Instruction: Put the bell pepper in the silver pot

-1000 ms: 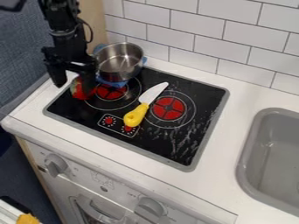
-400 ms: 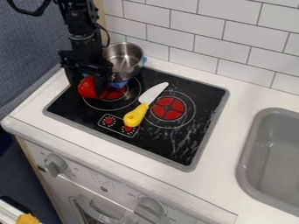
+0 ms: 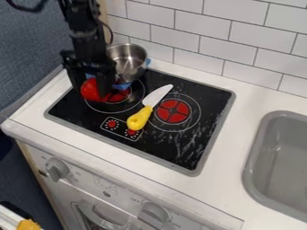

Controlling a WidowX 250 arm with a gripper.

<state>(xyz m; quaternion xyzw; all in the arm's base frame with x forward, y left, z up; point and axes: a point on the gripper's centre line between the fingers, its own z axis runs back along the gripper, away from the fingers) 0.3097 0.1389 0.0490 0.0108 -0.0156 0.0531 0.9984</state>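
Red and rounded, the bell pepper (image 3: 91, 91) sits between the spread fingers (image 3: 105, 83) of the claw (image 3: 92, 93), low down near their tips, with the right-hand finger in the view covering part of it. Whether either finger presses on it, I cannot tell. It is outside the silver pot (image 3: 133, 75), at the left part of the black stovetop (image 3: 90, 112), beside the red burner (image 3: 120, 96). Its visible part seems to slant from upper left to lower right; which way its stem end points cannot be made out.
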